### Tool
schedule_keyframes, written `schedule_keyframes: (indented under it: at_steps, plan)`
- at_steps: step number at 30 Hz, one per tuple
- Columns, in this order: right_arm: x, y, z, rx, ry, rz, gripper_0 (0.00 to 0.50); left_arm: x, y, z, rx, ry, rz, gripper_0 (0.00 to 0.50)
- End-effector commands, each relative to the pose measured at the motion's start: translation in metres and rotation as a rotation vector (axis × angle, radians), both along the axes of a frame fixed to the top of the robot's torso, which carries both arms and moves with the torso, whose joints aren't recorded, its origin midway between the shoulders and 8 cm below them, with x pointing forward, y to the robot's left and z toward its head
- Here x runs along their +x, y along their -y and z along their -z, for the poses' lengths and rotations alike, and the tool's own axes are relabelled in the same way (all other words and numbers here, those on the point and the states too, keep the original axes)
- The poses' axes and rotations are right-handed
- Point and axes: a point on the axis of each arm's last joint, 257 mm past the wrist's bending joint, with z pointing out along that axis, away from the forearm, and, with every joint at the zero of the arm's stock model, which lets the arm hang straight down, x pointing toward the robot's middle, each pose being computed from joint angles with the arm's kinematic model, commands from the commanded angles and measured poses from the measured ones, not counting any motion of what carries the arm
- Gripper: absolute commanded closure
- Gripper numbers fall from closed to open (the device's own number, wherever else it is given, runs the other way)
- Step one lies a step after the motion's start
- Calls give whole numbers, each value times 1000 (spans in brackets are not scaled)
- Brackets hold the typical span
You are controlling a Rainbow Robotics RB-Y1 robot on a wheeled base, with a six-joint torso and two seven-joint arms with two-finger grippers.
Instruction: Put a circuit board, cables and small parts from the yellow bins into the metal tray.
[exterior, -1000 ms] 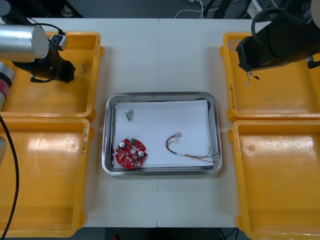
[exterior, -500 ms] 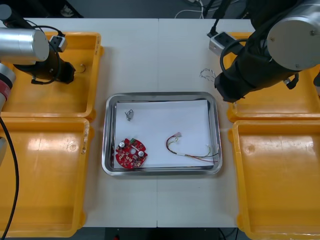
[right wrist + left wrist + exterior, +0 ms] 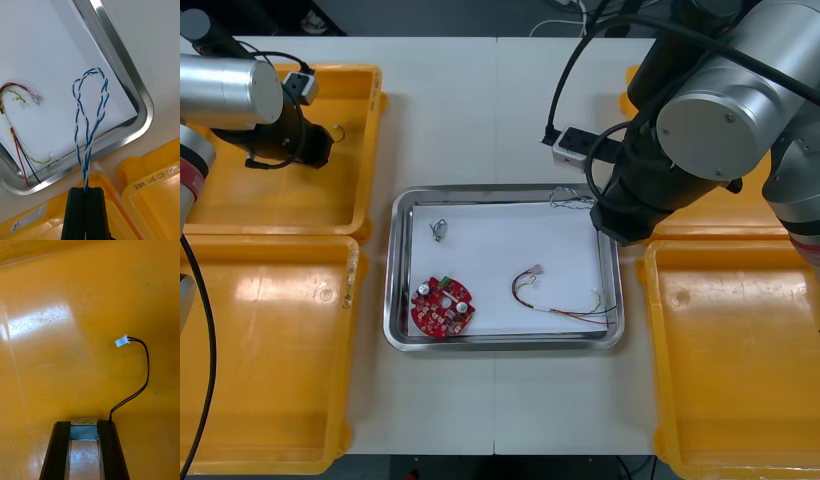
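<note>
Since we swung over, right gripper point(image 3: 86, 190): pinches blue cable point(image 3: 91, 112) above tray point(image 3: 129, 77) — drop next.
Left gripper point(image 3: 84, 425): holds black cable point(image 3: 139, 378) in bin point(image 3: 75, 296).

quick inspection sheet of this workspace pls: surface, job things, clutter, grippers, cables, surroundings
surface: light table, four yellow bins at its sides, metal tray in the middle, white inside
job's things: red circuit board and small metal part lie in the tray
clutter: nothing seen
grippers: right gripper by the tray's far right corner, shut on the blue and white cable; left gripper over the far left bin, shut on the metal end of the black cable
cables: blue and white cable hangs looped over the tray's corner; red and yellow cable lies in the tray
surroundings: dark floor beyond the table's far edge
</note>
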Motion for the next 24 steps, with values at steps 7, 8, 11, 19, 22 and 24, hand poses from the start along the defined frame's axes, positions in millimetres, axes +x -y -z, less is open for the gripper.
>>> schedule_keyframes:
  at_steps: [7, 8, 11, 19, 22, 24]
  plan:
    - [20, -54, -10, -92, 107, -355, 500, 14, 18, -27, 42, 39, 84, 500]
    - [21, -57, -9, -102, 115, -370, 500, 13, 18, -26, 41, 36, 84, 500]
    - [24, -66, -6, -140, 147, -426, 500, 11, 15, -27, 36, 32, 82, 500]
    - [38, -66, 8, -207, 158, -538, 500, -1, 8, -47, 34, -2, 88, 500]
    - [42, -64, 11, -222, 164, -561, 500, -6, 6, -55, 34, -15, 88, 500]
    - [44, -66, 13, -234, 171, -586, 500, -10, 5, -60, 35, -23, 90, 500]
